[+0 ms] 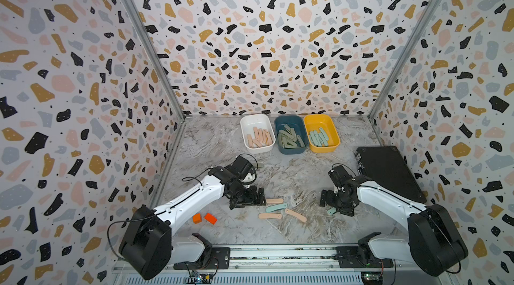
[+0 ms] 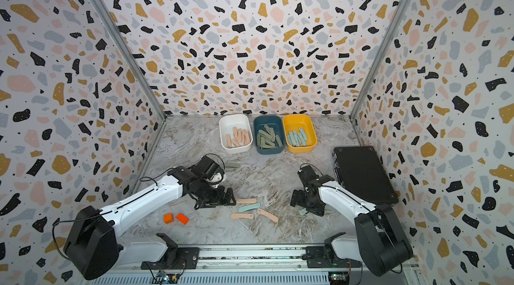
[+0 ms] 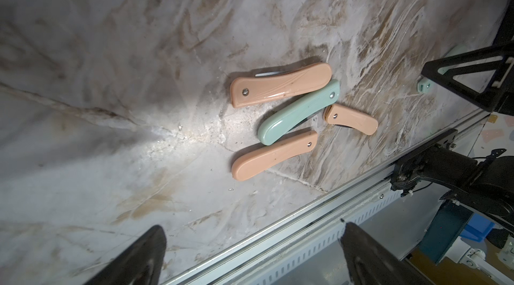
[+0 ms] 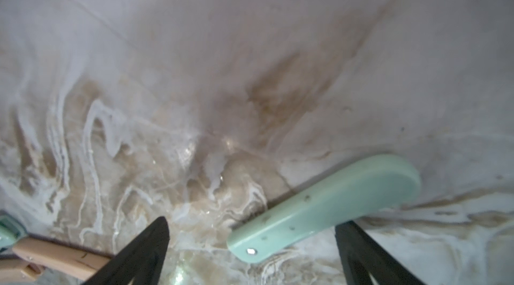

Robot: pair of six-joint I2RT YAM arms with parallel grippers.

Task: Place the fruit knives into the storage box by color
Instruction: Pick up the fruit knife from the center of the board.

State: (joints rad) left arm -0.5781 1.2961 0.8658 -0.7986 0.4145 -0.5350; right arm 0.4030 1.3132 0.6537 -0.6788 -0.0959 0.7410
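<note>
Marbled desk (image 1: 300, 178) held two orange blocks (image 1: 210, 218) leftmost, then the left tool (image 1: 261, 198), which its wrist view showed spread wide and empty. Next lay four loose fruit knives (image 1: 276, 207), three pink and one mint, their rivets plain only from that wrist. Both top views half hid a fifth, a mint knife (image 1: 331, 210), but the right wrist showed it flat, one end between the parted fingers of the right tool (image 4: 253, 221); others sat sorted in three boxes (image 1: 292, 150) behind.
</note>
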